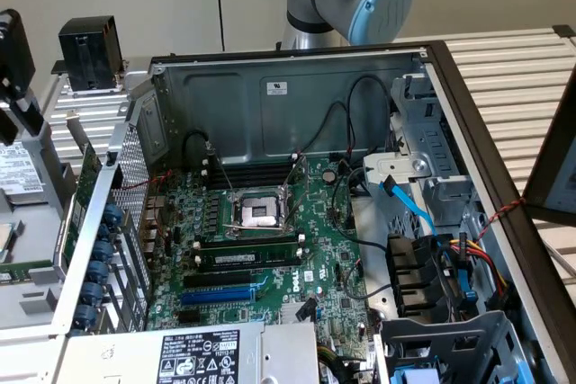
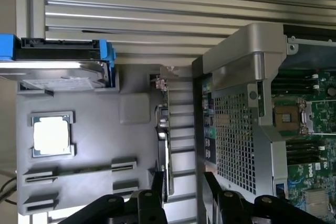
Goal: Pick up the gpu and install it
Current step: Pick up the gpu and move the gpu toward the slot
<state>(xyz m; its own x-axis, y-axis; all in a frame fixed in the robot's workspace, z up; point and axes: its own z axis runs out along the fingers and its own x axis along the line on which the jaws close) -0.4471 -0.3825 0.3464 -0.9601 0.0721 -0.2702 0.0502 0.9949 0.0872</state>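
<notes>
— Where are we hovering?
— We are hanging the gripper (image 2: 185, 190) over the gap between the grey parts tray (image 2: 94, 150) and the computer case (image 2: 239, 140).
— How are the jaws standing?
— Part open, and they are gripping nothing.
— And the gpu (image 2: 166, 145)?
— It is standing on edge along the tray's side, near the case's perforated wall. It is sitting below our fingers, not yet between them.
— So it is not sitting in the motherboard (image 1: 270, 249) yet.
</notes>
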